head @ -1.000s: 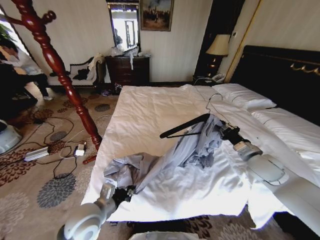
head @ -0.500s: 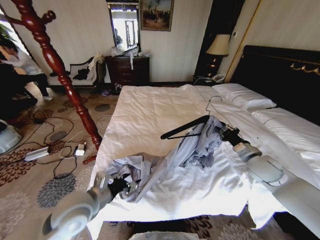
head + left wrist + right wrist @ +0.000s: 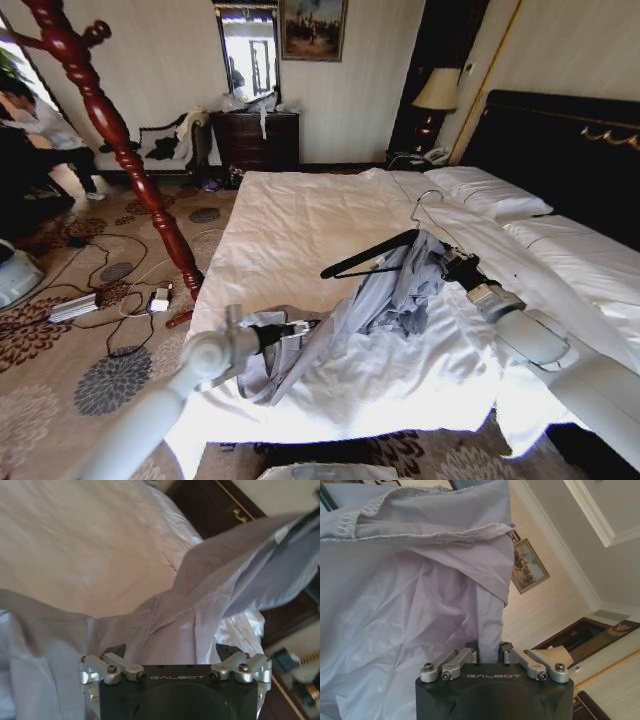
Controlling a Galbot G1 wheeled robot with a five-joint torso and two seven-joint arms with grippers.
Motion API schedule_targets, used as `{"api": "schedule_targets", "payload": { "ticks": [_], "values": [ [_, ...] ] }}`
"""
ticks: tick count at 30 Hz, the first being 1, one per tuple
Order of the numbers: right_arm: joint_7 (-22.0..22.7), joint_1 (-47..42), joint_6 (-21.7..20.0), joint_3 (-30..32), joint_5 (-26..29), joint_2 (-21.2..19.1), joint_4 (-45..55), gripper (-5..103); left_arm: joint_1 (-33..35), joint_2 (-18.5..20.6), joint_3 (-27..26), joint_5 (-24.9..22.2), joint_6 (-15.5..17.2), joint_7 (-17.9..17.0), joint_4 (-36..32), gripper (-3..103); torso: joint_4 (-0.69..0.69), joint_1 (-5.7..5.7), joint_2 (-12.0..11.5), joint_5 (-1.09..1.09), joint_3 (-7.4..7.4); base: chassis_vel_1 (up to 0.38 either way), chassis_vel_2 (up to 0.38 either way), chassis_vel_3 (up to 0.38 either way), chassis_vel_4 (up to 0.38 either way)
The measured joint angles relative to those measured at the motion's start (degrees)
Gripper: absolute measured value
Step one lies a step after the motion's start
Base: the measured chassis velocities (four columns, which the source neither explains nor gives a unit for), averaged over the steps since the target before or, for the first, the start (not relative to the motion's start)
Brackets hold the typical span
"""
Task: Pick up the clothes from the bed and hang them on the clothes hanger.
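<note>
The light blue-grey clothes (image 3: 375, 295) lie stretched across the white bed (image 3: 300, 215), from a crumpled lower end near the foot edge up to the middle. My right gripper (image 3: 443, 262) is shut on the upper end, and fabric (image 3: 410, 580) is pinched between its fingers (image 3: 490, 652). The black clothes hanger (image 3: 368, 256) sticks out of that upper end, its silver hook pointing toward the pillows. My left gripper (image 3: 300, 325) sits at the lower end, open, with folds of the clothes (image 3: 225, 565) lying between its spread fingers (image 3: 172, 650).
A red wooden coat stand (image 3: 110, 130) rises to the left of the bed. Cables and a power strip (image 3: 100, 300) lie on the patterned carpet. The black headboard (image 3: 560, 140) and pillows (image 3: 490, 195) are at the right, a dresser (image 3: 255, 140) at the far wall.
My left arm has moved up and rightward along the lower end of the clothes. The right gripper, hanger and upper end have stayed put.
</note>
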Motion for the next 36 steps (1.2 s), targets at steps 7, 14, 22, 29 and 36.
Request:
{"api": "schedule_targets", "payload": {
  "ticks": [7, 14, 22, 29, 36],
  "values": [
    [0.1, -0.2, -0.2, 0.2, 0.3, -0.2, -0.5, 18, -1.1, -1.0, 1.8, 7.5, -3.9, 9.8, 8.0, 100, 0.01, 0.0, 0.0, 0.0, 0.0, 0.0, 0.0, 0.0, 0.0],
    [0.2, -0.6, -0.3, 0.5, 0.3, -0.5, -0.5, 18, 1.1, 0.8, 0.0, 10.2, -7.9, 14.3, 9.2, 100, 0.04, -0.01, 0.0, -0.01, -0.01, 0.0, 0.0, 0.0, 0.0],
    [0.2, -0.3, -0.6, 0.1, 0.3, -0.5, -0.5, 18, -0.2, -2.3, 0.8, 10.8, -8.8, 15.8, 12.1, 99, 0.01, -0.01, 0.0, -0.01, -0.01, 0.0, 0.0, 0.0, 0.0],
    [0.2, -0.3, -0.6, 0.0, 0.2, -0.4, -0.5, 18, -2.0, -4.7, 3.0, 9.6, -8.2, 15.4, 13.9, 99, 0.01, -0.01, 0.0, -0.01, 0.0, 0.0, 0.0, 0.0, 0.0],
    [0.2, -0.1, -0.5, -0.1, 0.2, -0.4, -0.6, 18, -3.2, -5.7, 4.9, 9.6, -7.7, 15.0, 14.7, 97, 0.02, -0.01, 0.0, -0.01, -0.01, 0.0, 0.0, 0.0, 0.0]
  ]
}}
